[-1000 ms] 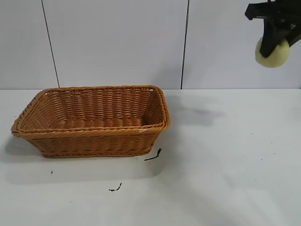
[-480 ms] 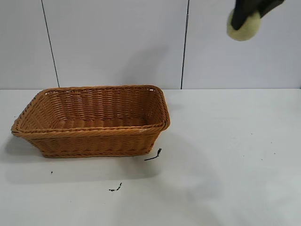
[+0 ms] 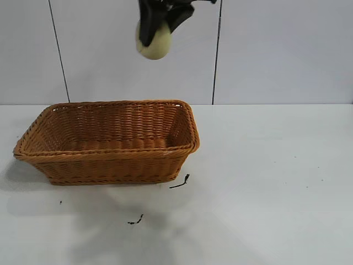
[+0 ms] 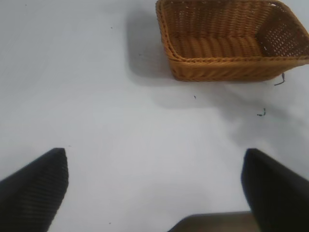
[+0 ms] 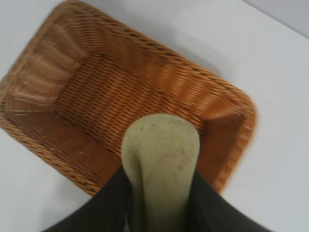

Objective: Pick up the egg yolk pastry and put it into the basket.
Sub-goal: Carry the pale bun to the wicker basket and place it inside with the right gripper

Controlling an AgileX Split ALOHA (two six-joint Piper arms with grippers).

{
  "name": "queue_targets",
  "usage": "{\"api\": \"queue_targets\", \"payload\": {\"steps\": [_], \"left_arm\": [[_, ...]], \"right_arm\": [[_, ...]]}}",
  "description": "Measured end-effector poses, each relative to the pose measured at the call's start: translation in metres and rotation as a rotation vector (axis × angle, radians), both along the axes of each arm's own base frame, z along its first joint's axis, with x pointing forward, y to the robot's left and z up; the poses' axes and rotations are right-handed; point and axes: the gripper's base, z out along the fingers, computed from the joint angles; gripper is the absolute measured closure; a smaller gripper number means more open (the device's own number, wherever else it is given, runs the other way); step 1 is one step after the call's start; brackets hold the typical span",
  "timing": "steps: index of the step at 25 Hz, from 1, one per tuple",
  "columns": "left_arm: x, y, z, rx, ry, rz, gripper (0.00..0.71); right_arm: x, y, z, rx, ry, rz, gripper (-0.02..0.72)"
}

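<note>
Pale egg yolk pastry [image 3: 155, 43] is clamped in the right pincer [image 3: 157, 27] above the basket [image 3: 110, 157].

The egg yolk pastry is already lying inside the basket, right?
No. The egg yolk pastry is held up in the air by the right end effector, above the basket, not lying inside it. The exterior view shows this.

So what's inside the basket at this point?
Nothing: the basket shows only bare weave. The egg yolk pastry hangs above it in the right hand. Its near inner wall is hidden.
</note>
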Motion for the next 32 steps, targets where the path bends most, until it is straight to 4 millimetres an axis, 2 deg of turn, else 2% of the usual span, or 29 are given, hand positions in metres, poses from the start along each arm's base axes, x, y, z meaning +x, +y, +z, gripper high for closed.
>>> {"api": "queue_targets", "payload": {"steps": [4,8,11,15,17,20,22,24,27,32], "left_arm": [[0.000,0.000,0.000,0.000,0.000,0.000,0.015],[0.000,0.000,0.000,0.000,0.000,0.000,0.015],[0.000,0.000,0.000,0.000,0.000,0.000,0.015],[0.000,0.000,0.000,0.000,0.000,0.000,0.015],[0.000,0.000,0.000,0.000,0.000,0.000,0.015],[0.000,0.000,0.000,0.000,0.000,0.000,0.015],[0.000,0.000,0.000,0.000,0.000,0.000,0.015],[0.000,0.000,0.000,0.000,0.000,0.000,0.015],[0.000,0.000,0.000,0.000,0.000,0.000,0.015],[0.000,0.000,0.000,0.000,0.000,0.000,0.015]], "right_arm": [[0.010,0.009,-0.038,-0.006,0.001,-0.001,0.534],[0.015,0.012,-0.067,-0.035,0.015,-0.001,0.534],[0.016,0.012,-0.080,-0.057,0.031,0.000,0.534],[0.018,0.011,-0.083,-0.069,0.016,0.003,0.533],[0.018,0.011,-0.083,-0.069,0.016,0.003,0.499],[0.018,0.011,-0.084,-0.072,0.020,0.003,0.319],[0.018,0.011,-0.079,-0.071,0.015,0.003,0.174],[0.019,0.011,-0.071,-0.068,-0.009,0.005,0.104],[0.020,0.011,-0.043,-0.036,-0.049,0.003,0.071],[0.016,0.002,0.025,-0.011,-0.152,-0.002,0.068]]}}
